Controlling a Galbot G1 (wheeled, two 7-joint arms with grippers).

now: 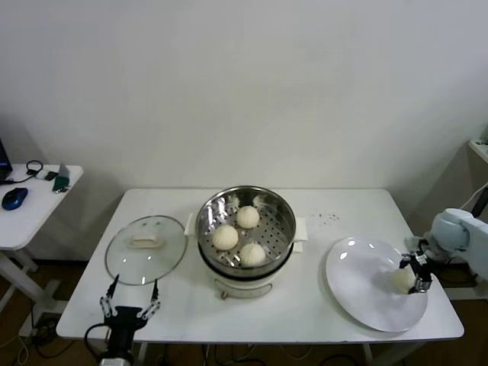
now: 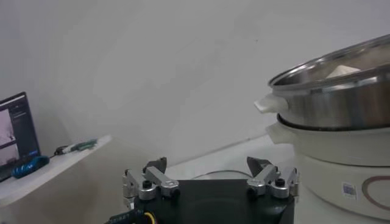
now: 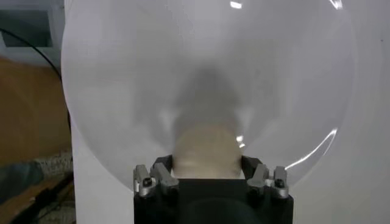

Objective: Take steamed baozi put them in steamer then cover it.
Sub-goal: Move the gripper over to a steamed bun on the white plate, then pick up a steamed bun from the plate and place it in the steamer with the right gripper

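1. We count four steamed baozi: three [image 1: 237,236] on the perforated tray of the steamer [image 1: 283,242], and a fourth baozi [image 1: 402,280] on the white plate [image 1: 358,286].
2. Our right pincer [image 1: 417,276] is closed around that fourth baozi, a finger [image 3: 159,178] pressing on each side.
3. Our left pincer [image 1: 131,299] waits with fingers spread at the worktop's near edge, below the glass lid [image 1: 146,249], which lies flat beside the steamer.
4. The white worktop [image 1: 305,305] stands against a plain wall; a side desk [image 1: 30,206] holds a blue mouse [image 1: 14,197].
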